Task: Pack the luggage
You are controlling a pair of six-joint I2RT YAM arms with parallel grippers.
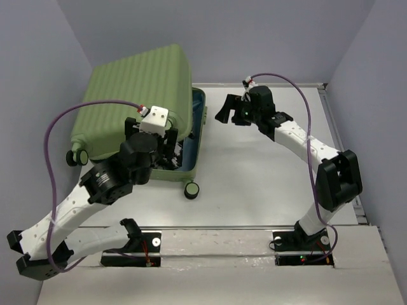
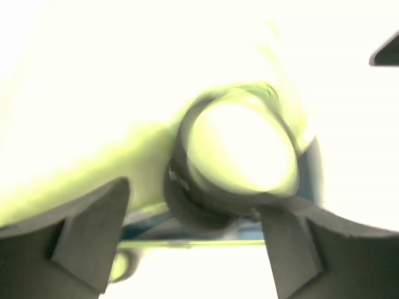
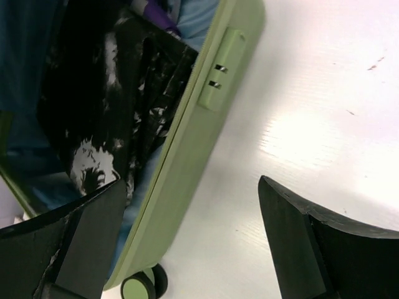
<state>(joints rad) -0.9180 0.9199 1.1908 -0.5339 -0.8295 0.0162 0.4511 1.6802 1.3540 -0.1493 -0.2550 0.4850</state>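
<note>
The light-green ribbed luggage (image 1: 137,89) lies open at the back left, its lid tilted up over the blue-lined base (image 1: 198,124). Black-and-white patterned clothing (image 3: 112,112) lies inside the base. My left gripper (image 1: 170,136) is at the near end of the case, in front of the lid edge. It is open (image 2: 193,202), with a black-and-green wheel (image 2: 234,159) very close in front of the fingers; that view is washed out. My right gripper (image 1: 227,109) is open and empty (image 3: 190,182), hovering just right of the case's side rim (image 3: 187,149).
A case wheel (image 1: 191,189) sticks out at the near right corner, another (image 1: 77,155) at the near left. A lock plate (image 3: 219,68) sits on the rim. Bare white table (image 1: 254,171) lies right of the case, with walls on both sides.
</note>
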